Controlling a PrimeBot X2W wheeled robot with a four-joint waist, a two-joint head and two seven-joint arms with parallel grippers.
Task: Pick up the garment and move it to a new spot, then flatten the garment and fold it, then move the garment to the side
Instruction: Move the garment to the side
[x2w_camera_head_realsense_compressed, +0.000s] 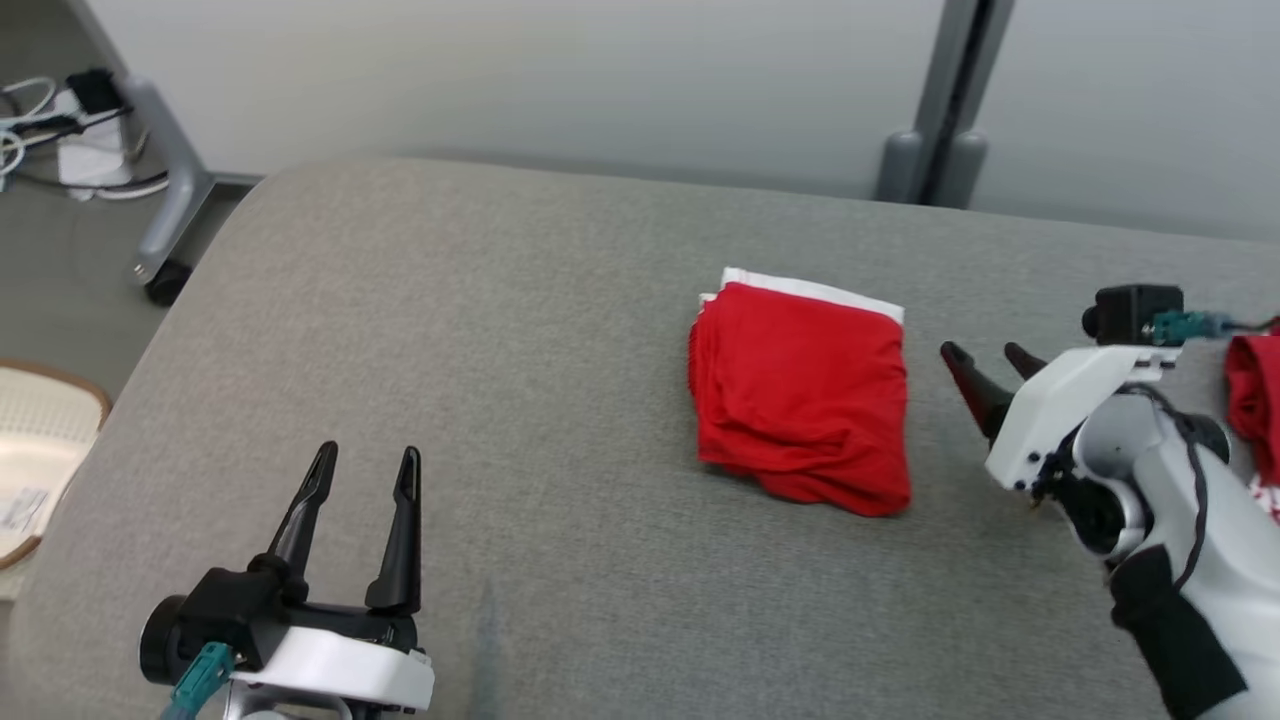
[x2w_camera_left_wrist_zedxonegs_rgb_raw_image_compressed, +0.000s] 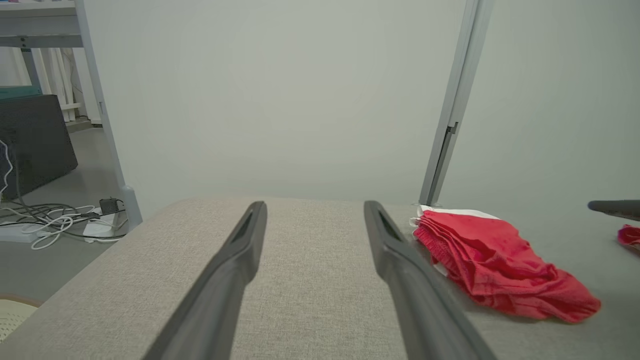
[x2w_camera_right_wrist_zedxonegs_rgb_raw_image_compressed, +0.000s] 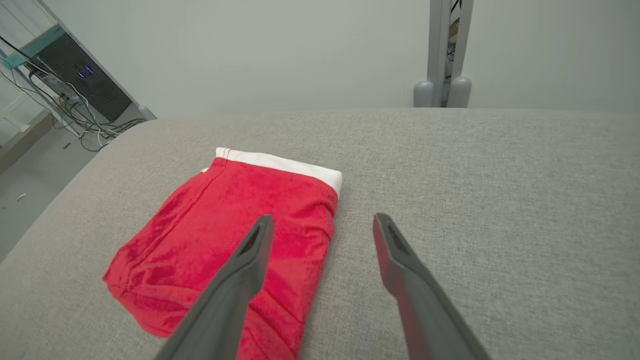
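Head view: the folded red cloth garment (x2w_camera_head_realsense_compressed: 800, 395) with a white far edge lies right of centre on the grey fabric table (x2w_camera_head_realsense_compressed: 500, 300), just left of the empty, parted right gripper (x2w_camera_head_realsense_compressed: 978, 350), the likewise parted left gripper (x2w_camera_head_realsense_compressed: 369, 452) well apart.

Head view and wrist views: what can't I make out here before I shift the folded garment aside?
- Second red cloth: head view, cut off by the right edge and partly behind the right arm.
- Folded garment: lower layers, covered by the top layer; near edge, right wrist view, behind a finger of the right gripper.
- Basket: head view, cut by the left edge.
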